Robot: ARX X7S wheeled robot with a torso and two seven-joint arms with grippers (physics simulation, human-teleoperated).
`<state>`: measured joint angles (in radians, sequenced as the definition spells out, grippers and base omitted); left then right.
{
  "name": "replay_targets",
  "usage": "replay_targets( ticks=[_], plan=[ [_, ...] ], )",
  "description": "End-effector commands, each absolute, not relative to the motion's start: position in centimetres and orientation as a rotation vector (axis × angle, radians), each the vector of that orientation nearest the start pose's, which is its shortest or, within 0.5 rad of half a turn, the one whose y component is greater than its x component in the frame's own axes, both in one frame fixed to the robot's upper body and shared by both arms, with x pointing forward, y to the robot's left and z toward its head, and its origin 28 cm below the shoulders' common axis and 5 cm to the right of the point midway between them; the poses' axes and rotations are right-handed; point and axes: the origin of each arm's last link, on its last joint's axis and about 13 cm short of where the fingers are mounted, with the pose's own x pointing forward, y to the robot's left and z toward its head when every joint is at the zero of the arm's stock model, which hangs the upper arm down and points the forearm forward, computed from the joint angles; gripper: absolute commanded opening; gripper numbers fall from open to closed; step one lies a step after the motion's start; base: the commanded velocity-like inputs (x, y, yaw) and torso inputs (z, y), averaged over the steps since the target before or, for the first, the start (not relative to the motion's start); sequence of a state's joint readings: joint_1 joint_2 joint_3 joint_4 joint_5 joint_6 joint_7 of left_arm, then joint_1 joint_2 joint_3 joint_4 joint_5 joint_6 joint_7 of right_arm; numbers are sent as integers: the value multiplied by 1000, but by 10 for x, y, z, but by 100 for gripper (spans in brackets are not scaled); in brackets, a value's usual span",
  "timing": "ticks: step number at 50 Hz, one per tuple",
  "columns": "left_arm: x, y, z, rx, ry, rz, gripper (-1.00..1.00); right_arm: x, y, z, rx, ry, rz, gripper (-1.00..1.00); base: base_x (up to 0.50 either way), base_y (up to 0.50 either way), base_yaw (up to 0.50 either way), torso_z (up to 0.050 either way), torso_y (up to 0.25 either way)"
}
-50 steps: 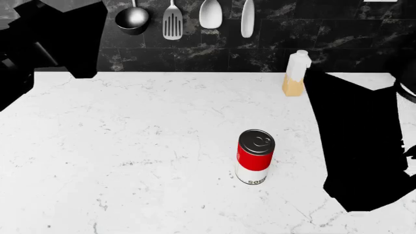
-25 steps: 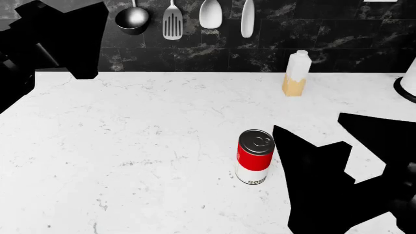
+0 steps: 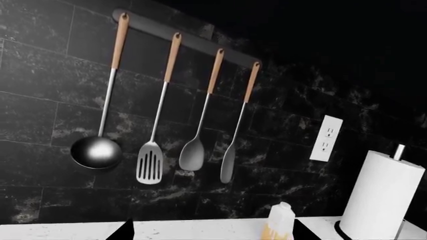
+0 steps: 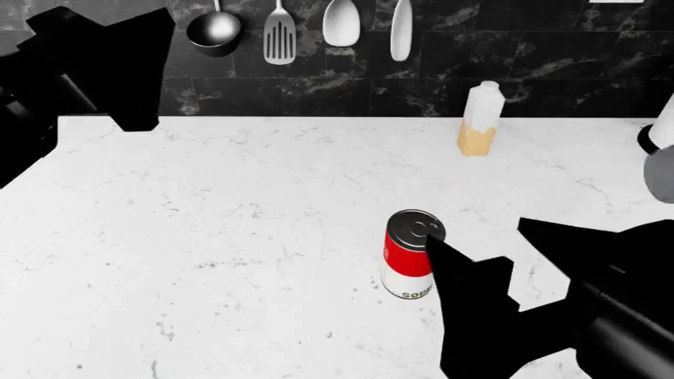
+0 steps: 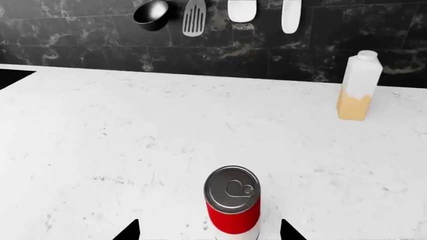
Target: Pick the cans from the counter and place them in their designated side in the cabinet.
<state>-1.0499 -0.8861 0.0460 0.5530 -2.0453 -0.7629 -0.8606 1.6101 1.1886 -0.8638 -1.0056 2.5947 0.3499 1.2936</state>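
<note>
Soup can (image 4: 412, 254) stands upright mid-bench (image 4: 211, 221) toward the right edge, right hand (image 4: 479, 257) spread open short of it, not gripping; risk: near finger clips the lid and topples it; left hand's state unreadable.

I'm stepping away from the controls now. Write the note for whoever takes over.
Right gripper: open, jaws still short of the soup can, not closed on it; the right wrist view shows the can centred between the fingertips.
Left gripper: raised at the head view's upper left, near the backsplash, its wrist camera facing the hanging utensils; jaw state cannot be told.
Soup can: upright on the counter. No other can in view, nor the cabinet.
Carton-like bottle at the back is not part of the job.
Done: nothing visibly placed. Left: close on the can, lift, place it in the cabinet.
</note>
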Motion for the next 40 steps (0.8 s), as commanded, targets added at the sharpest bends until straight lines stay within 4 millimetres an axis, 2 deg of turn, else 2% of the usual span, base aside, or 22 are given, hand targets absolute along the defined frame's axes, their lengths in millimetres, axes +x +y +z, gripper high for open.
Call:
replay_targets(
  ticks=[1, 24, 40],
  plan=[
    [180, 263, 336, -314, -118, -411, 100, 101, -111, 313, 62, 353, 337, 100, 0, 0, 0, 0, 0],
    [180, 262, 334, -318, -115, -414, 100, 122, -108, 292, 30, 384, 309, 100, 0, 0, 0, 0, 0],
    [180, 261, 333, -318, -106, -419, 100, 128, -105, 281, 27, 424, 323, 100, 0, 0, 0, 0, 0]
  ],
)
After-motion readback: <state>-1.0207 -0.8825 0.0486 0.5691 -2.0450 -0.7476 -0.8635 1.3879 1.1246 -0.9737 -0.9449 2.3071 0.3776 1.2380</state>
